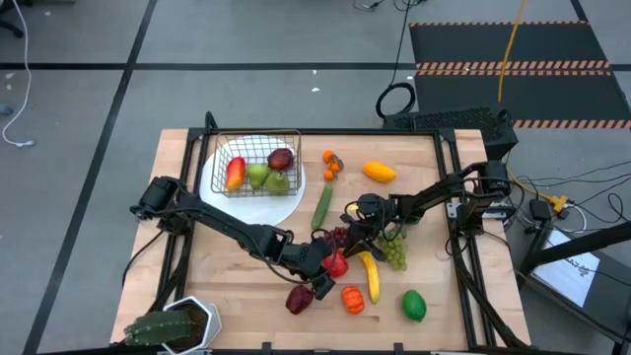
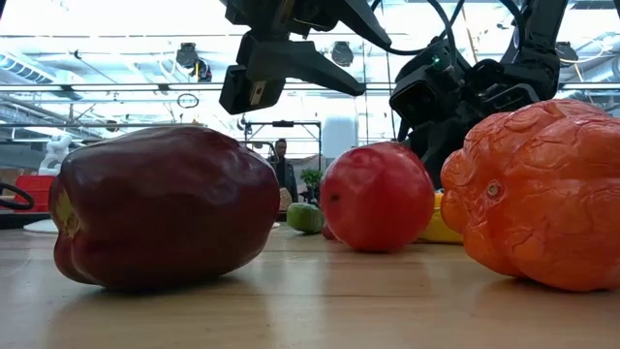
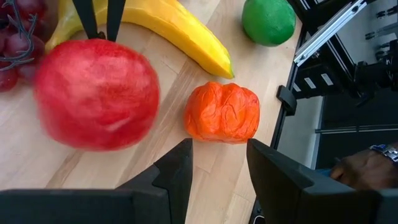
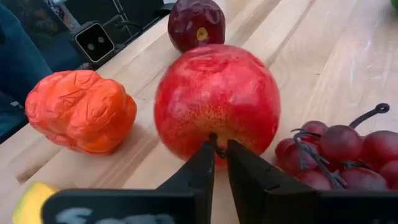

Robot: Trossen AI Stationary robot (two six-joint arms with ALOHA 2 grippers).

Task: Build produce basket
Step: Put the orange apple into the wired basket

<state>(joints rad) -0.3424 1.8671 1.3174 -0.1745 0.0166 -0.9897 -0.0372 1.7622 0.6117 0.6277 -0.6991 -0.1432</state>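
Note:
The wire basket (image 1: 258,163) stands on a white plate (image 1: 246,202) at the far left and holds several fruits. A red apple (image 4: 216,99) sits on the table among a banana (image 1: 370,276), an orange pepper (image 3: 222,113), a dark red pepper (image 2: 165,204), purple grapes (image 4: 339,149) and a green lime (image 1: 413,305). My right gripper (image 4: 217,152) is shut on the apple's stem. My left gripper (image 3: 219,163) hovers open above the table, just short of the orange pepper, with nothing between its fingers. My right gripper pinches the red apple's short dark stem (image 4: 217,142) between its two fingertips. The fingers come nearly level, slanting a little down, from the table's right side. In the low view the apple (image 2: 378,199) looks to rest on the table.
A cucumber (image 1: 322,204), small oranges (image 1: 331,163), a yellow fruit (image 1: 379,172) and green grapes (image 1: 394,251) lie mid-table. A spiky potted plant (image 1: 173,325) stands at the near left corner. A person's hand (image 3: 360,168) shows beyond the table's edge.

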